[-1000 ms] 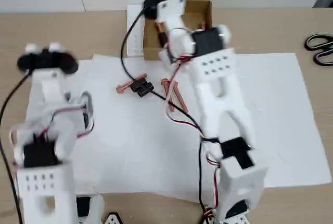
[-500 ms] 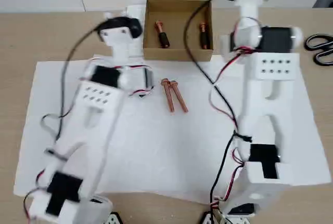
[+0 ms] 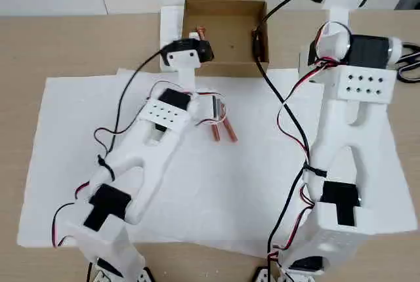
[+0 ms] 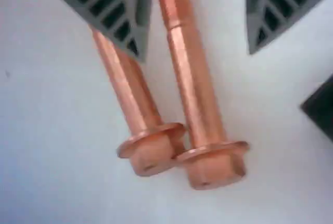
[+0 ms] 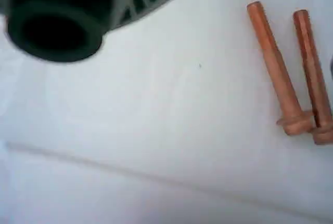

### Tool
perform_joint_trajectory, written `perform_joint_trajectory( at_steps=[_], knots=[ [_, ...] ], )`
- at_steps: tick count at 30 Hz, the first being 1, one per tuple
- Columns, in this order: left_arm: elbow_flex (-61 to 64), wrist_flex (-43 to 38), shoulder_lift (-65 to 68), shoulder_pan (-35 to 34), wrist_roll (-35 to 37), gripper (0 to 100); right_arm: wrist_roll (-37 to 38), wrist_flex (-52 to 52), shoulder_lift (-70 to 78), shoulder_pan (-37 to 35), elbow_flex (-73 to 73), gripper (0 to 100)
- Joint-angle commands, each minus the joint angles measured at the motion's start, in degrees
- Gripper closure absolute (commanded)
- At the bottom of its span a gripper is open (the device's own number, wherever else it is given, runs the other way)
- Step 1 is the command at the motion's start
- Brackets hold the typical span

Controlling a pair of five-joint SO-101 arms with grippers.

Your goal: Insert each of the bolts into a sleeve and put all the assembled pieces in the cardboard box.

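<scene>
Two copper bolts lie side by side on the white paper, just in front of the cardboard box. My left gripper hangs open right above them. One bolt lies between its fingers, and the other bolt is partly under one finger. In the high view the left gripper is at the bolts' far ends. My right gripper is shut on a black sleeve, held above the paper to the right of the bolts. Two assembled pieces, one and another, lie in the box.
The right arm stands at the right of the box. Its black cable runs across the box's right corner and down the paper. Scissors lie at the far right edge of the wooden table.
The left arm has swung from the near left across to the two bolts and lowered its open gripper over them. The right arm has drawn back from the box to the right side.
</scene>
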Motion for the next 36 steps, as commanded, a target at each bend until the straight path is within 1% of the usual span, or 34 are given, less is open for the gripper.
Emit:
perform_joint_trajectory(
  at_steps=[1,16,27,33,36],
  knots=[
    [-3.21,-2.99,0.88,0.44,0.53,88,-0.62,0.04,-2.95,0.22,0.97,99.5],
    [-3.21,-9.76,6.95,0.44,0.53,88,-0.53,0.04,-2.95,0.31,1.76,99.5],
    [-5.05,-9.58,9.93,0.44,0.62,88,-0.53,0.04,-2.95,0.31,1.76,99.5],
    [-5.05,-9.67,9.93,0.44,0.62,96,-0.53,0.04,-2.95,0.31,1.76,99.5],
    [-5.05,-9.67,9.85,0.44,0.62,99,-0.53,0.04,-2.95,0.31,1.85,99.5]
  ],
)
